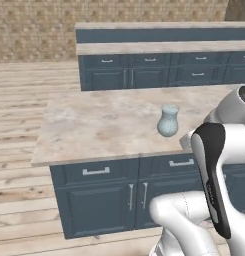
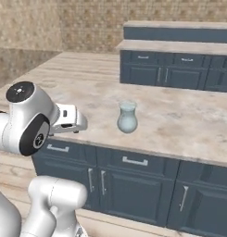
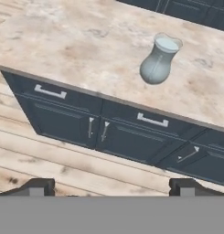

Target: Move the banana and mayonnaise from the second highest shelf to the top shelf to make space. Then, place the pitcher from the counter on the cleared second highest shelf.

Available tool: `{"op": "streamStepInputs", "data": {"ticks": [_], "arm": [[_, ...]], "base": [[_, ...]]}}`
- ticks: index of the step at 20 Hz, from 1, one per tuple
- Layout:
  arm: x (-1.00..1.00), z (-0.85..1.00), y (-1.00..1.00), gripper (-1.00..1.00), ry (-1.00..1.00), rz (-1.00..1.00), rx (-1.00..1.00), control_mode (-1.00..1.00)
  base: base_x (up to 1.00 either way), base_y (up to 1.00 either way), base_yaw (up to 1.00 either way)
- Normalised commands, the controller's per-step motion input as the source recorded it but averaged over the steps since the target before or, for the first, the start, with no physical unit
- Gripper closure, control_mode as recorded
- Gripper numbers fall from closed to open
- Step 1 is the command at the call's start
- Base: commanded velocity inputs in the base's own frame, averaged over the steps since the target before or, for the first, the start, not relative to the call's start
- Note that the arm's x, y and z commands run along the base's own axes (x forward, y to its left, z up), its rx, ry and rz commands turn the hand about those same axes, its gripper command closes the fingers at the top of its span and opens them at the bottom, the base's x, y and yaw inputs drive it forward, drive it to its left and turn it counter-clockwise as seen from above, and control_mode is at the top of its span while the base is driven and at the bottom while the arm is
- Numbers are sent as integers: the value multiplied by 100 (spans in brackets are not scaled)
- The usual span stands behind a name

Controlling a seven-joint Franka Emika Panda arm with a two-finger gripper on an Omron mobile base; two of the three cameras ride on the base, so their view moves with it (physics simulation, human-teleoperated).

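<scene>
The pitcher (image 3: 157,62) stands upright on the counter (image 3: 63,50), set back from the counter's front edge, above the drawer fronts. The gripper (image 3: 111,187) hangs short of that edge, empty, its fingers (image 3: 38,186) spread wide. The pitcher lies ahead of the fingers and somewhat right, well apart, long axis vertical. The arm is folded close to the base, hand angled down toward the counter.

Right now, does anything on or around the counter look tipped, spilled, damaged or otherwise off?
Nothing stands out. The pitcher stands upright on the counter, apart from the edge, with no spill around it. The cabinet doors and drawers below look shut. The gripper is open and off the counter, holding nothing.
</scene>
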Motion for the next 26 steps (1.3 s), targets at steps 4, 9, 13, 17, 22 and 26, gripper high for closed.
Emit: {"op": "streamStepInputs", "data": {"ticks": [4, 9, 13, 17, 22, 26], "arm": [[0, 0, 0, -100, 0, 0, 0, 100], [0, 0, 0, -100, 0, 0, 0, 100], [0, 0, 0, -100, 0, 0, 0, 100], [0, 0, 0, -100, 0, 0, 0, 100], [0, 0, 0, -100, 0, 0, 0, 100], [0, 0, 0, -100, 0, 0, 0, 100]], "base": [[17, 35, -35], [16, 29, -32], [22, 38, -29], [22, 44, -27], [28, 47, -20], [44, 33, -15]]}}
